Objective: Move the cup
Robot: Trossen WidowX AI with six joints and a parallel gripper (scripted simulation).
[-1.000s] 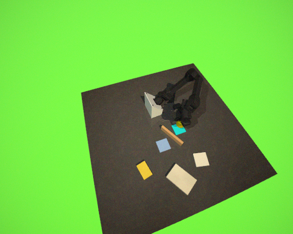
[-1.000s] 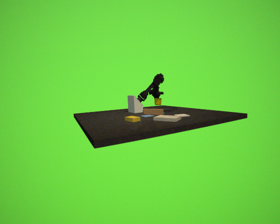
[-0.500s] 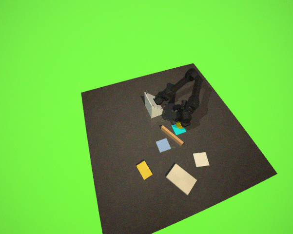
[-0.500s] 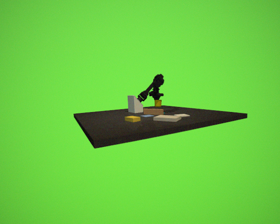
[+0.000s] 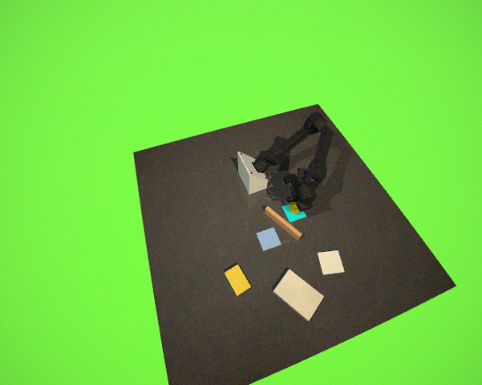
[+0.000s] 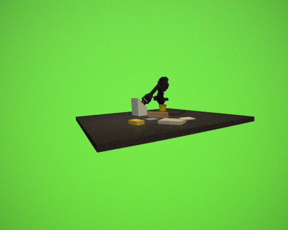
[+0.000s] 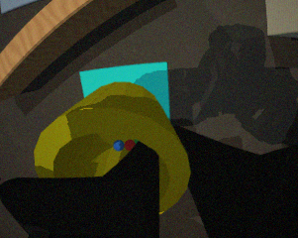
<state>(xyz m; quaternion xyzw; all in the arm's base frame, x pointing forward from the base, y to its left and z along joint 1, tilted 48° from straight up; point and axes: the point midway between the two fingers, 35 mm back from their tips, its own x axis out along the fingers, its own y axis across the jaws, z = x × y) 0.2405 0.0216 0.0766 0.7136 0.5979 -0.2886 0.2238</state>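
Observation:
The yellow cup (image 5: pixel 293 208) (image 6: pixel 162 108) (image 7: pixel 51 144) is roughly upright in the air, low over the cyan pad (image 5: pixel 291 216) (image 6: pixel 168 116) (image 7: pixel 96 79). In the wrist view a blue marble (image 7: pixel 119 145), a red marble (image 7: pixel 130 145) and a sliver of green show inside it; a finger hides part of the inside. My gripper (image 6: pixel 161 103) (image 7: pixel 163 134) is shut on the cup's wall. The light blue pad (image 5: pixel 269 239) (image 6: pixel 151 119) (image 7: pixel 12 4) lies bare on the other side of the wooden bar.
The wooden bar (image 5: pixel 283 222) (image 6: pixel 157 114) (image 7: pixel 35 42) lies between the pads. A pale wedge-shaped block (image 5: pixel 245 174) (image 6: pixel 136 107) stands near the arm. A yellow block (image 5: pixel 237 280) (image 6: pixel 136 121), a beige slab (image 5: pixel 298 293) (image 6: pixel 171 121) and a cream square (image 5: pixel 330 262) (image 6: pixel 188 118) lie farther out.

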